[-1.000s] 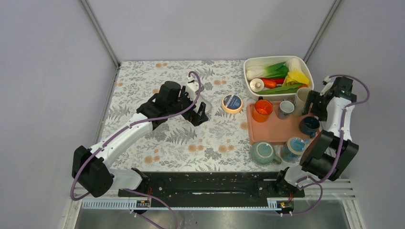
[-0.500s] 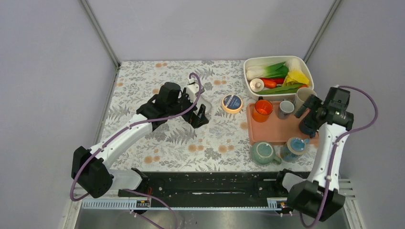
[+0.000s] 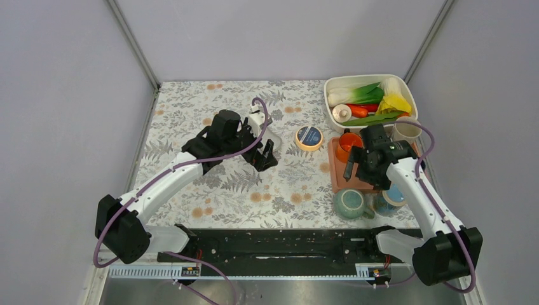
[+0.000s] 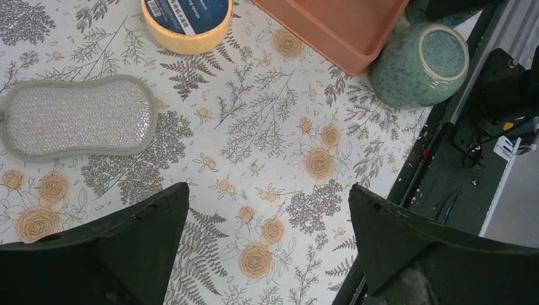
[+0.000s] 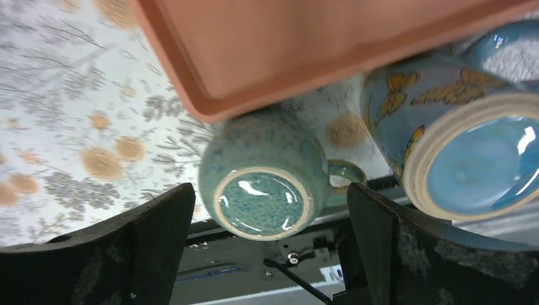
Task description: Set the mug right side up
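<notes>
The green speckled mug (image 3: 349, 203) stands upside down, base up, on the table just in front of the orange tray (image 3: 346, 181). In the right wrist view the mug (image 5: 264, 190) lies between my open fingers, its handle pointing right. My right gripper (image 3: 365, 166) hovers over the tray's near edge, above and just behind the mug, open and empty (image 5: 268, 210). My left gripper (image 3: 267, 155) is open and empty over the table's middle (image 4: 268, 187). The mug also shows in the left wrist view (image 4: 419, 63).
A butterfly mug (image 3: 394, 194) (image 5: 445, 140) stands close to the right of the green mug. An orange cup (image 3: 348, 145) is on the tray. A white bin of vegetables (image 3: 368, 101), a tape roll (image 3: 309, 137) and a grey sponge (image 4: 79, 117) lie further back.
My right arm swung from the table's right edge leftward and forward over the tray, ending above the green mug. The left arm has not moved.
</notes>
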Robot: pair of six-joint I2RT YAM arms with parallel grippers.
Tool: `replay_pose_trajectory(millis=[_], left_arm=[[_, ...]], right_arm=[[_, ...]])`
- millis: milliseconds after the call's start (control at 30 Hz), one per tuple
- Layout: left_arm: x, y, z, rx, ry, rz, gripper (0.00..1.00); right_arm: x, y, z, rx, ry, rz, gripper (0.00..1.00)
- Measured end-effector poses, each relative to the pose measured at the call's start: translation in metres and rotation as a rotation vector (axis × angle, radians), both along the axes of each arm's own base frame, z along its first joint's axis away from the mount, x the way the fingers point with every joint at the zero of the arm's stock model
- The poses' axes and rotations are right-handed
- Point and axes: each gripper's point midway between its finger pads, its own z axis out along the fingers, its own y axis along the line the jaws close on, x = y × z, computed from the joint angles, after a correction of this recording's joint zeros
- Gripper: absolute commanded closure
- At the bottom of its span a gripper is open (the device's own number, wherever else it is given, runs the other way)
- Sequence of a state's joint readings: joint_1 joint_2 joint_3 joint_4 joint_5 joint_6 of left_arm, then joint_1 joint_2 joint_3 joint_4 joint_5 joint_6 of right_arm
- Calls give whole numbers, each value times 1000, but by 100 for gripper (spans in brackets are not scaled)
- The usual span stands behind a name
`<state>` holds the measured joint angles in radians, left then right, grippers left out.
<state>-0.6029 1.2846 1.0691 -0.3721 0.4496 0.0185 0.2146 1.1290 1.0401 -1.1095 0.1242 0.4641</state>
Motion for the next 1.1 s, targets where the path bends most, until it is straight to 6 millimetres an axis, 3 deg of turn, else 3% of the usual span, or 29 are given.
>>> replay_pose_trajectory(millis=[100,367,567,733,867,967,1100], left_arm=[[-1,0,0,-2,2,-3,1],[-2,-1,0,-4,4,-9,1],[-2,-1,0,-4,4,-9,1],[-1,-1,0,-4,3,-9,1],[-1,-1,0,-3,0,-10,1],[-1,-1,0,-1,-3,-13,1],[-1,0,0,2,-6,-12,1]], right_arm=[[-18,0,-22,-23,82,-24,1],[-42,9,-52,19,142,-52,1],[-44,44,-58,141,83,5,2],[-41,86,-59,199,58,92,2],[-34,135,-61,234,66,184,2],[-18,182,-59,254,82,260,1],[7,229,-47,281,47,342,1]])
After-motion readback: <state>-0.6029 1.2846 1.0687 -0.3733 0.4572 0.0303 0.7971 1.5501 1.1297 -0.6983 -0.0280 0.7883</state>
